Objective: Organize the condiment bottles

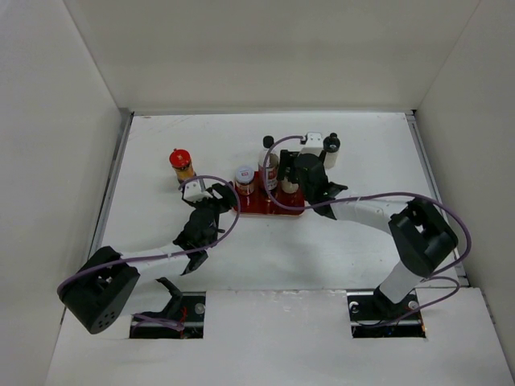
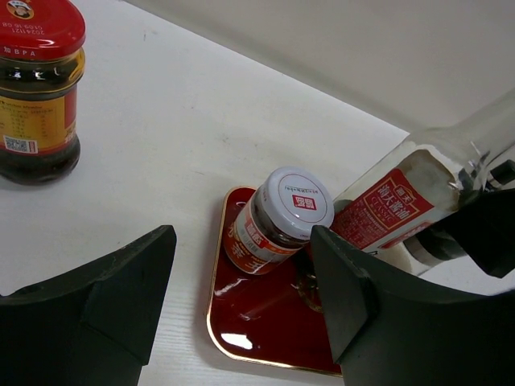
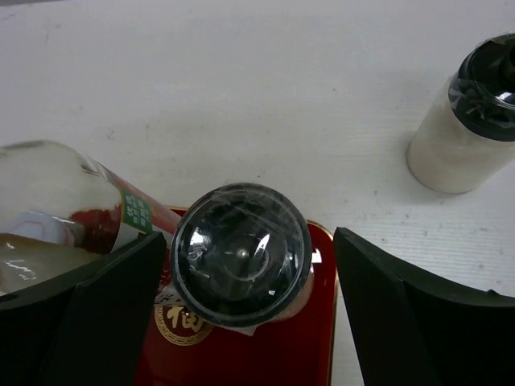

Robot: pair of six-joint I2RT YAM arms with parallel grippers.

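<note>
The red tray (image 2: 241,326) holds three: the pale-lidded jar (image 2: 278,217) of dark paste, the tall clear bottle (image 2: 402,201) and the grey-lidded shaker (image 3: 241,253). The red-lidded jar (image 2: 36,88) of dark sauce and the white bottle (image 3: 471,121) stand apart on the worktop (image 1: 282,257). The left fingers (image 2: 105,314) are spread, holding nothing. The right fingers (image 3: 402,322) are spread either side of the shaker.

jars (image 1: 181,163) — 2 | bottles (image 1: 331,149) — 2 | shaker (image 3: 241,253) — probably 1, lid-on view | red tray (image 2: 249,318) — 1
</note>
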